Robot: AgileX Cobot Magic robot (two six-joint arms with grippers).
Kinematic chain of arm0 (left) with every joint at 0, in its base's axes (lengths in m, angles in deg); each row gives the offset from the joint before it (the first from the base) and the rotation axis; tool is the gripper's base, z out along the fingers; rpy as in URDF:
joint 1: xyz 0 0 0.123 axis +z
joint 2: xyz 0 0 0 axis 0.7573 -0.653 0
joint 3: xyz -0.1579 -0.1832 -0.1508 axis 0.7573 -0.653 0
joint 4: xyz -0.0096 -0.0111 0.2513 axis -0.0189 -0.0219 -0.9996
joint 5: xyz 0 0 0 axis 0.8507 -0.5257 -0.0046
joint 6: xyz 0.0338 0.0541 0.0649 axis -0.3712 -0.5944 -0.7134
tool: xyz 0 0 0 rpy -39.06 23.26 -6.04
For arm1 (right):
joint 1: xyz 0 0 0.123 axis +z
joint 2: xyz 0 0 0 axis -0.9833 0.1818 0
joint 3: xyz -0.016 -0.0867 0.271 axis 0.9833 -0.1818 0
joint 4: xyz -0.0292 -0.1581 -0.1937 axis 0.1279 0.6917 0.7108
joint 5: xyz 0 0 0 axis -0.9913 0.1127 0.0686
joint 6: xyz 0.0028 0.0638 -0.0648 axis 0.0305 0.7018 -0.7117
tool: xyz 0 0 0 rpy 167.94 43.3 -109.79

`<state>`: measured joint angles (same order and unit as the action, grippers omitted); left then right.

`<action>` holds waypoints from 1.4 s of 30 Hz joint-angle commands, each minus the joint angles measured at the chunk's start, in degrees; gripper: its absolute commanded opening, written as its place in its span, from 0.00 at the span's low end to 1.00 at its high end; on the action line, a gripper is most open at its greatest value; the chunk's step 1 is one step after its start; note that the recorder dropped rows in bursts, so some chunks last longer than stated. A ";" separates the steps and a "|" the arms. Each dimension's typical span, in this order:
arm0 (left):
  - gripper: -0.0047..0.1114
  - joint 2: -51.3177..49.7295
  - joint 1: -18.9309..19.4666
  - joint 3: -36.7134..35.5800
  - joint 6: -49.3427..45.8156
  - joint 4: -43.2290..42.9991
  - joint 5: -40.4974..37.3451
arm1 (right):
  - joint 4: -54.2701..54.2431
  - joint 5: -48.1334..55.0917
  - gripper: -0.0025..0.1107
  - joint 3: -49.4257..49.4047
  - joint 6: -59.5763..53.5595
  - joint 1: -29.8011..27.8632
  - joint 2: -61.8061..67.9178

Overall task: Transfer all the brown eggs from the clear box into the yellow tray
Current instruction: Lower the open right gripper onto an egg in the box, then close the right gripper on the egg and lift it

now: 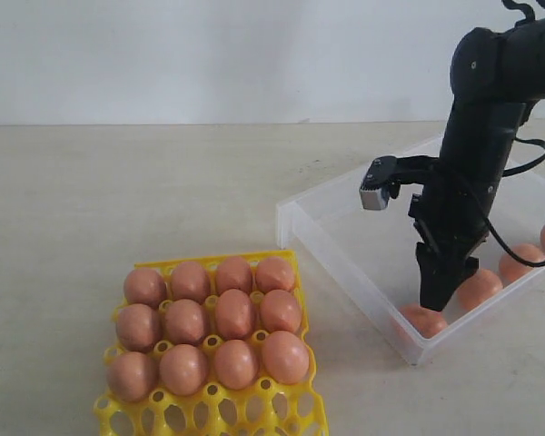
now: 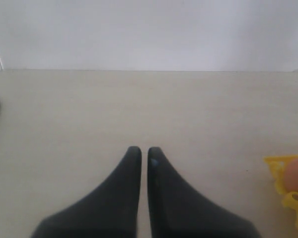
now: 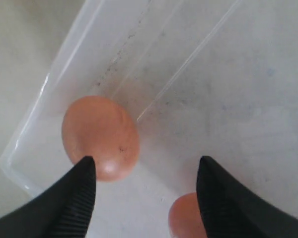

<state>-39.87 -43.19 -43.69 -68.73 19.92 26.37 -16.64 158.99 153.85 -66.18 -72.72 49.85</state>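
Note:
The yellow tray [image 1: 295,413] sits at the front left, its back three rows filled with several brown eggs [image 1: 234,313]. The clear box [image 1: 345,263] lies at the right and holds several more brown eggs along its near wall [image 1: 524,262]. My right gripper [image 1: 434,302] hangs inside the box, open, just above the egg in the near corner [image 1: 422,320]. In the right wrist view the gripper [image 3: 146,166] is open with bare box floor between the tips; one egg [image 3: 100,136] lies by one fingertip, another egg [image 3: 185,215] by the other. My left gripper [image 2: 144,150] is shut and empty above bare table.
The tray's front row of cups [image 1: 173,418] holds no eggs. A corner of the yellow tray [image 2: 288,183] with one egg shows at the edge of the left wrist view. A white wall [image 1: 209,54] backs the beige table [image 1: 118,200].

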 commanded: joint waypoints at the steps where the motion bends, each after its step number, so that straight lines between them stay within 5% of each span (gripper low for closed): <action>1: 0.08 0.14 0.14 0.08 -0.41 0.29 0.23 | 0.81 0.02 0.49 -0.75 -1.73 0.09 -0.50; 42: 0.08 0.14 0.14 0.08 -0.41 0.29 0.23 | -5.14 -5.40 0.47 -9.88 -8.53 0.09 -0.25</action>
<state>-39.87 -43.19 -43.69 -68.73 19.92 26.37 -21.41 154.58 144.14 -74.22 -72.72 49.85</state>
